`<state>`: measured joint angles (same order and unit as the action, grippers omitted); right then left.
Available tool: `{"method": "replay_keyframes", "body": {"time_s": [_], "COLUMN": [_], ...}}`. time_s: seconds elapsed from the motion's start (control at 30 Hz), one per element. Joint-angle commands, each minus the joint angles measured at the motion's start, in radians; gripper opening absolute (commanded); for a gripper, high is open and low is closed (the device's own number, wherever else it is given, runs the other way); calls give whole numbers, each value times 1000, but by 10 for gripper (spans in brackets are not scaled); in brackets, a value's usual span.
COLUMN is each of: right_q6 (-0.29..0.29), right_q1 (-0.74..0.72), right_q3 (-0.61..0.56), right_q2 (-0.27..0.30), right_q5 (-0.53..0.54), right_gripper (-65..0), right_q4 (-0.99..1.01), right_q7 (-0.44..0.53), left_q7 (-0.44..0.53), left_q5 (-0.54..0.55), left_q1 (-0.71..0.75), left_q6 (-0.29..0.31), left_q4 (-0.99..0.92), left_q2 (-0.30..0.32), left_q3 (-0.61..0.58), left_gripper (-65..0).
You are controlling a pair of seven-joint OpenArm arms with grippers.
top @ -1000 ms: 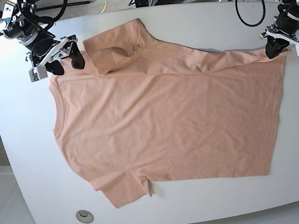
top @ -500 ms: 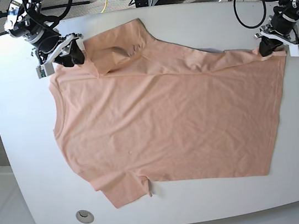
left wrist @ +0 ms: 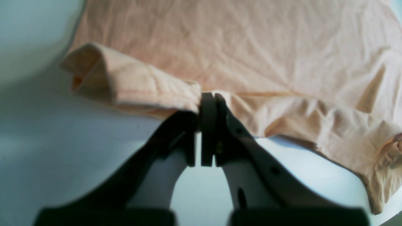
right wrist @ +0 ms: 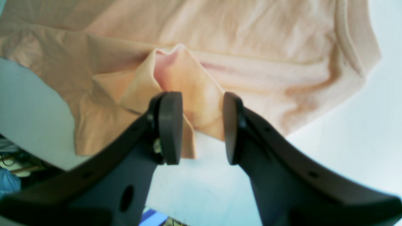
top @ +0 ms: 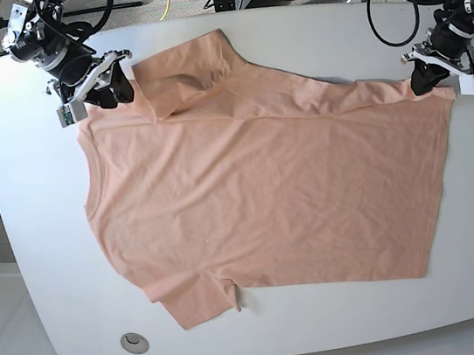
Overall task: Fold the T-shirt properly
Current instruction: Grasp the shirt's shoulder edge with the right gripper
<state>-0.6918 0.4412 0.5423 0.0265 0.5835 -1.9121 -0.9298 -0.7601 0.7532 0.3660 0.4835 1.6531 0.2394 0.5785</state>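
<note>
1. The T-shirt (top: 265, 191) is lying spread across the white table (top: 36, 259), filling the centre of the base view, with its collar toward the left of the frame and its hem toward the right.
2. The upper sleeve is lying folded over onto the shirt body near the top centre of the base view; the lower sleeve is lying flat at the bottom centre.
3. My left gripper (top: 431, 72) is sitting at the upper right of the base view, on the shirt's top hem corner.
4. In the left wrist view, my left gripper (left wrist: 208, 100) is clenching the hem edge of the T-shirt (left wrist: 238, 47); the pads are pressing together with fabric bunching on both sides.
5. My right gripper (top: 110, 91) is sitting at the upper left of the base view, at the shoulder beside the folded sleeve.
6. In the right wrist view, my right gripper (right wrist: 201, 125) is standing with its pads apart, a raised fold of the T-shirt (right wrist: 251, 37) sitting between them.
7. I cannot tell whether those pads are pressing the fold.
</note>
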Motion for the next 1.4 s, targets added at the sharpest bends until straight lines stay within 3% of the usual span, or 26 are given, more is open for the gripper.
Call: {"method": "replay_keyframes", "body": {"time_s": [0.0, 0.2, 0.47, 0.53, 1.2, 1.27, 1.37], "right_q6": [-6, -6, -6, -6, -6, -6, -6], "right_q1": [3, 3, 15, 15, -8, -8, -9], "right_q3": [3, 3, 2, 2, -138, -146, -159], "right_q2": [3, 0, -13, -15, -15, -15, -15], "right_q5": [19, 19, 16, 10, 8, 8, 8], "right_gripper": [-441, -421, -183, -151, -188, -209, -301], "right_q4": [-22, -16, 0, 9, 139, 139, 136], "right_q7": [-51, -122, -125, -125, -123, -123, -123], "left_q7": [20, 20, 20, 20, 20, 20, 20], "left_q5": [18, 15, 15, 15, 12, 12, 12], "left_q1": [-2, -6, -6, -6, -6, -6, -6], "left_q6": [7, 7, 7, 7, 7, 7, 7], "left_q4": [39, 39, 39, 39, 37, 37, 37], "left_q2": [15, 15, 15, 15, 15, 15, 15], "left_q3": [5, 5, 1, 1, 2, 2, 2], "left_gripper": [-649, -649, -649, -649, -649, -649, -649]}}
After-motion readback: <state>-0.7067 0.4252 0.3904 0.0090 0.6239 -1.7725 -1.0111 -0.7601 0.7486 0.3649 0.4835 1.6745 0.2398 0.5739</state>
